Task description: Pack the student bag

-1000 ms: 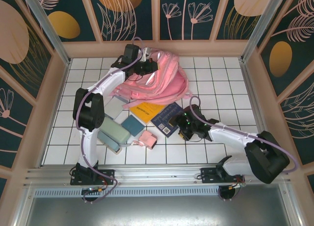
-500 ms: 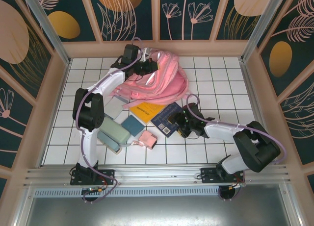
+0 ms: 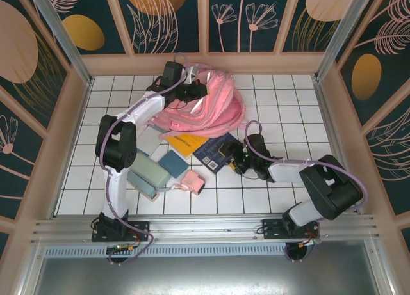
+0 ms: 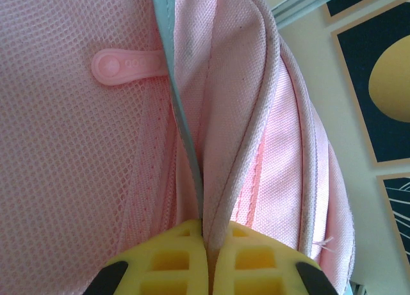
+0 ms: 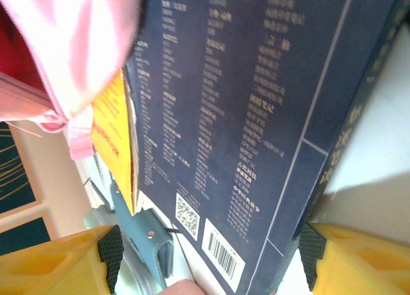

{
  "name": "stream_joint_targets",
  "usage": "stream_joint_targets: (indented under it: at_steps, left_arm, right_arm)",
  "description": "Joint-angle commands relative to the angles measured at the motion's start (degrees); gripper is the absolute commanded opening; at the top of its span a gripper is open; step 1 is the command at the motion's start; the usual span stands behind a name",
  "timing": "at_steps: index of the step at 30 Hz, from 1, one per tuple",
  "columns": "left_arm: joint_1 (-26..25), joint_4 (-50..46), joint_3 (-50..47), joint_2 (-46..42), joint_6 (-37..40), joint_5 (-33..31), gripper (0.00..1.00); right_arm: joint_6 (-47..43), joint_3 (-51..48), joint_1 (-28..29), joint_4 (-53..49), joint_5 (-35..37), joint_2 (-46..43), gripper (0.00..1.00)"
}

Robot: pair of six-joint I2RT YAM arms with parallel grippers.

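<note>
Navy book point(image 3: 214, 152) shifted toward student bag point(image 3: 205, 106); barcode point(image 5: 224, 253), QR code point(image 5: 188, 215) visible; left gripper point(image 4: 206, 236) clamps bag fabric, right gripper point(image 5: 208, 256) spread open

White tiled tabletop point(image 3: 282, 96) with a dark grid of grout lines, boxed in by pale wooden edging point(image 3: 275, 63). Behind and on both sides, dark teal wall panels point(image 3: 259, 16) painted with peach leaves, flowers and orange-gold discs, split by light wooden battens. Along the near edge, a silver aluminium rail point(image 3: 205, 226), then grey sheet metal point(image 3: 205, 272). Soft, even light.
</note>
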Motion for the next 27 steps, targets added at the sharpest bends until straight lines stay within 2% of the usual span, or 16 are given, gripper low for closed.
stream_joint_targets:
  at_steps: [1, 6, 10, 12, 16, 21, 22, 23, 24, 27]
  left_arm:
    - [-0.23, 1.96, -0.61, -1.87, -0.5, 0.87, 0.0]
    - [-0.22, 2.29, -1.97, -3.01, -0.33, 0.31, 0.0]
    - [-0.24, 2.56, -2.52, -3.03, -0.42, 0.38, 0.0]
    - [-0.22, 2.39, -2.62, -3.24, -0.19, 0.17, 0.0]
    - [-0.22, 0.81, -3.04, -4.36, 1.65, -2.51, 0.0]
    - [-0.22, -1.7, -2.58, -5.69, 4.76, -9.24, 0.0]
    - [-0.22, -3.11, -1.34, -5.56, 5.94, -10.42, 0.05]
    - [-0.22, -4.45, -0.02, -5.39, 6.57, -10.89, 0.19]
    - [-0.22, -5.15, 0.71, -5.42, 6.91, -10.8, 0.27]
    - [-0.38, -6.23, 0.48, -6.77, 6.94, -10.7, 0.45]
  right_arm:
    - [-1.65, 5.13, -0.53, 13.88, -0.7, 1.79, 0.74]
    - [-0.57, 4.42, -0.5, 18.47, -0.05, 2.74, 0.72]
    - [-0.3, 6.21, -0.46, 16.21, -0.85, 6.45, 0.7]
    - [-1.27, 6.98, -0.09, 11.66, -0.46, 6.67, 0.69]
    - [-4.42, 7.95, 1.21, -6.0, 3.46, 2.83, 0.7]
    - [-5.34, 7.34, 3.72, -15.29, 3.77, -0.18, 0.71]
    - [-5.31, 7.08, 4.25, -15.47, 3.86, -0.44, 0.71]
    - [-5.16, 6.66, 4.68, -15.54, 4.29, -0.63, 0.72]
    - [-4.99, 6.22, 4.9, -15.46, 4.58, -0.69, 0.72]
    - [-4.22, 4.59, 4.68, -12.67, 4.1, -0.11, 0.72]
